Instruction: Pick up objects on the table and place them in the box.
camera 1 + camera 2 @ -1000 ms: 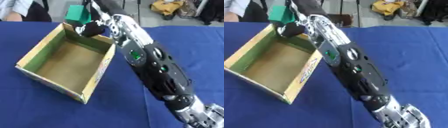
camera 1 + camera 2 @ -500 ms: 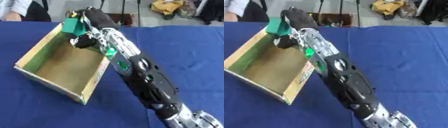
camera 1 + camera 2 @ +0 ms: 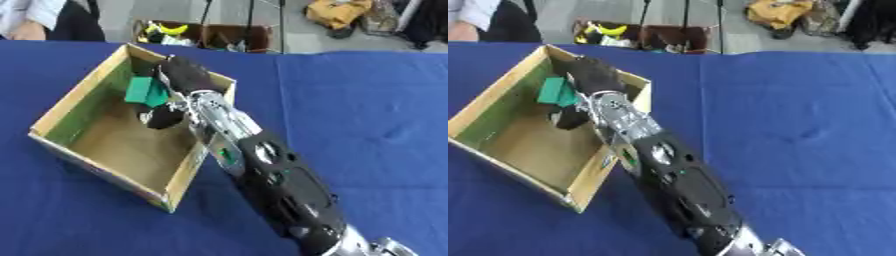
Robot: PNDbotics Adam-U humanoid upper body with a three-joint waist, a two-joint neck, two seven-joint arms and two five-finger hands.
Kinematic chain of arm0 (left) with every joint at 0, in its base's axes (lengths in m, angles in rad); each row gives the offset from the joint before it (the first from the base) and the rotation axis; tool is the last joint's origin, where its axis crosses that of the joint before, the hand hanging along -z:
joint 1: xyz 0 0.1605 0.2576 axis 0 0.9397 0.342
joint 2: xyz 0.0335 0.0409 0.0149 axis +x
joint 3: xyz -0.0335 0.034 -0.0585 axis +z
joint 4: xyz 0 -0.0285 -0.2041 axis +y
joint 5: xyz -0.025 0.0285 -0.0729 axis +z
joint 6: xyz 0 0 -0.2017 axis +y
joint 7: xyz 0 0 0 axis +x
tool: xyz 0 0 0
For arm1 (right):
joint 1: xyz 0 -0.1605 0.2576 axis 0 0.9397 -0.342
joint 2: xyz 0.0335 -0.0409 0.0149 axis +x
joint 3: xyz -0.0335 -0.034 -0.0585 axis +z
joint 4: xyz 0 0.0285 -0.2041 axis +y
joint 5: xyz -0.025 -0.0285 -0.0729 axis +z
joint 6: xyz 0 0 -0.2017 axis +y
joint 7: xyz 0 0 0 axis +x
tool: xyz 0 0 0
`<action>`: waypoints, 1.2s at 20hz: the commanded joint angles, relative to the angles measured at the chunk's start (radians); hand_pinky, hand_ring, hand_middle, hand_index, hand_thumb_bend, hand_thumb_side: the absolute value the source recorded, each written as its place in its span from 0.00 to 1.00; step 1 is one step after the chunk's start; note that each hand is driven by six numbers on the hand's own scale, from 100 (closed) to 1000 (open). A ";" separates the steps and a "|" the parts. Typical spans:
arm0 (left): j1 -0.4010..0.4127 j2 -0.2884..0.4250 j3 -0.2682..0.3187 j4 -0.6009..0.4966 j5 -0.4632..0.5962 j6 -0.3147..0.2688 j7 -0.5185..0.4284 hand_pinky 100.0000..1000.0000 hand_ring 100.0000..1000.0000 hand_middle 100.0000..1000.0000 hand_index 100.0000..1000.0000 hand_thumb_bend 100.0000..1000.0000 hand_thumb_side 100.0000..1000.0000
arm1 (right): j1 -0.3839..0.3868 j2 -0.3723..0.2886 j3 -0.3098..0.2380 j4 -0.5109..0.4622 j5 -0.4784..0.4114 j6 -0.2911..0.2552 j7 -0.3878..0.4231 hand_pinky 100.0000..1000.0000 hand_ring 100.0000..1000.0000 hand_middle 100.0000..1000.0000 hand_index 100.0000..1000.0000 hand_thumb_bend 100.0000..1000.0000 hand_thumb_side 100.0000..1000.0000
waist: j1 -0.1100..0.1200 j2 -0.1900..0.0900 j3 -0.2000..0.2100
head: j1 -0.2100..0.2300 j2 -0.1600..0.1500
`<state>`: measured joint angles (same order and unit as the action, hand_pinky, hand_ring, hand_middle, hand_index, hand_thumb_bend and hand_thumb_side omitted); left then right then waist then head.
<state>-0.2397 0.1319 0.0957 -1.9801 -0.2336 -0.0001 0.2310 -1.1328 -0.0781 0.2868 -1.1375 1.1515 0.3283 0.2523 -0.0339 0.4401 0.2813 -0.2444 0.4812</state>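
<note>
one box, one green object, one hand

The black right arm crosses the open cardboard box's 3 o'clock wall, blocking entry there. The box floor toward 7 o'clock lies open. The blue-clothed desk at 3 o'clock is free.

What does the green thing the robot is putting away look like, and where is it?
Find the open cardboard box on the blue table. Over its far corner the robot's right hand reaches in, curled around a small green block. It is the only bright green solid thing there; the box's floor is bare brown card.
</note>
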 commanded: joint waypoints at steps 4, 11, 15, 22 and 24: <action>-0.012 0.010 0.002 -0.020 0.008 -0.004 0.025 0.16 0.54 0.59 0.81 0.07 0.90 | -0.011 0.014 0.006 0.041 0.022 -0.022 0.004 0.44 0.52 0.30 0.43 0.00 0.24 | 0.004 -0.018 0.008 | -0.008 -0.017; -0.011 0.011 0.001 -0.020 0.008 -0.002 0.031 0.16 0.54 0.59 0.81 0.08 0.90 | -0.017 0.008 0.012 0.031 0.038 -0.058 0.041 0.64 0.74 0.65 0.77 0.07 0.60 | 0.004 -0.022 0.006 | -0.007 -0.016; -0.011 0.012 0.000 -0.020 0.008 -0.002 0.029 0.16 0.54 0.59 0.81 0.08 0.90 | -0.021 0.001 0.010 -0.006 0.063 -0.085 0.073 0.71 0.82 0.75 0.85 0.51 0.81 | 0.006 -0.024 0.003 | -0.007 -0.016; -0.009 0.013 0.000 -0.020 0.008 -0.002 0.026 0.16 0.54 0.59 0.81 0.09 0.90 | -0.025 -0.009 0.002 -0.060 0.072 -0.081 0.074 0.74 0.85 0.77 0.88 0.62 0.88 | 0.011 -0.030 0.000 | -0.008 -0.016; -0.008 0.013 0.000 -0.020 0.007 -0.002 0.025 0.16 0.54 0.59 0.82 0.09 0.90 | -0.026 -0.012 -0.002 -0.076 0.069 -0.075 0.067 0.74 0.85 0.78 0.89 0.64 0.89 | 0.013 -0.032 -0.002 | -0.008 -0.015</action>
<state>-0.2457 0.1319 0.0958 -1.9801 -0.2295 0.0000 0.2565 -1.1346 -0.0778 0.2928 -1.1814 1.2141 0.2480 0.3239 -0.0283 0.4364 0.2781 -0.2492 0.4770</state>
